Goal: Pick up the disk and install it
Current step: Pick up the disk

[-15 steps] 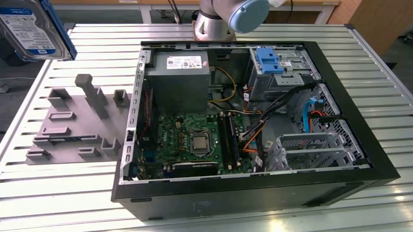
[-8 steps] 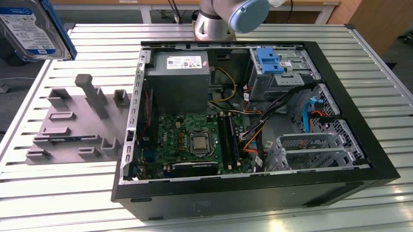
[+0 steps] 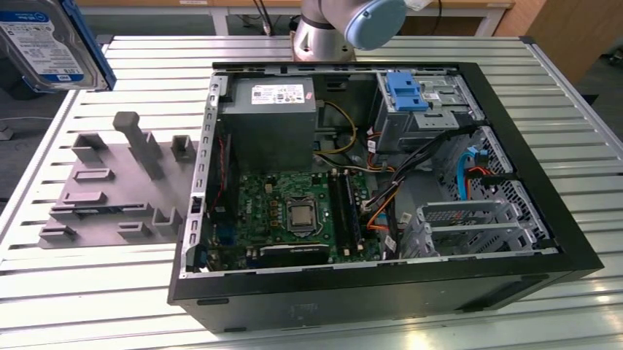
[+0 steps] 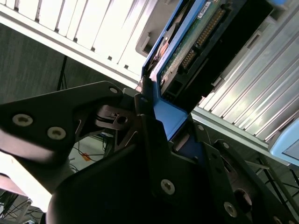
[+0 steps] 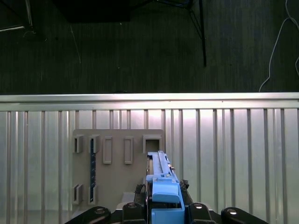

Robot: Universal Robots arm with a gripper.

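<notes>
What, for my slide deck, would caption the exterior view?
Disk held high at the exterior view's left; grey fixture and open computer case on the slatted table.

the slatted table [image 3: 127, 292] was seen obliquely from above in the exterior view and looked down on in the first wrist view; the disk [image 4: 187, 46] was framed closely in the second wrist view.
</notes>
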